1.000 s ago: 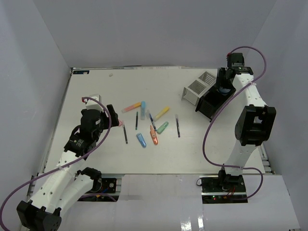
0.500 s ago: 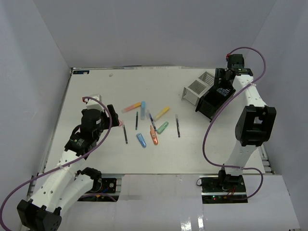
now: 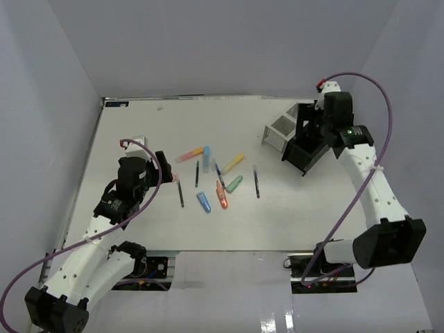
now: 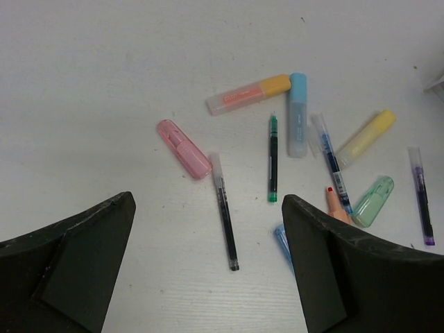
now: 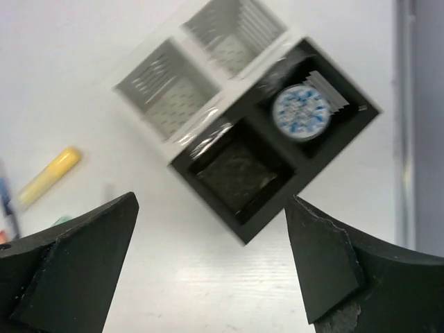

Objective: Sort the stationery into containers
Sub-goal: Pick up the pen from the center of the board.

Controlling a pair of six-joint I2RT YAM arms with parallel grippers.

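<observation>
Pastel markers and thin pens lie scattered mid-table. In the left wrist view I see a pink marker [image 4: 183, 148], an orange-tipped marker [image 4: 248, 94], a blue marker [image 4: 297, 114], a yellow marker [image 4: 365, 138], a green marker [image 4: 372, 201] and a black pen [image 4: 225, 211]. My left gripper [image 4: 208, 270] hovers open just short of that pen. The white container [image 5: 201, 69] and black container [image 5: 277, 159] touch at the back right. A blue-white roll [image 5: 300, 112] lies in a black compartment. My right gripper [image 5: 211, 270] is open and empty above the black container.
White walls enclose the table [image 3: 139, 125] on three sides. A small white block forms part of the left gripper. A purple-tipped pen [image 3: 256, 182] lies apart on the right of the pile, between it and the black container [image 3: 305, 151].
The right gripper has risen out of the black container and opened wider, leaving the roll inside; its arm has swung outward. The left arm has not moved.
</observation>
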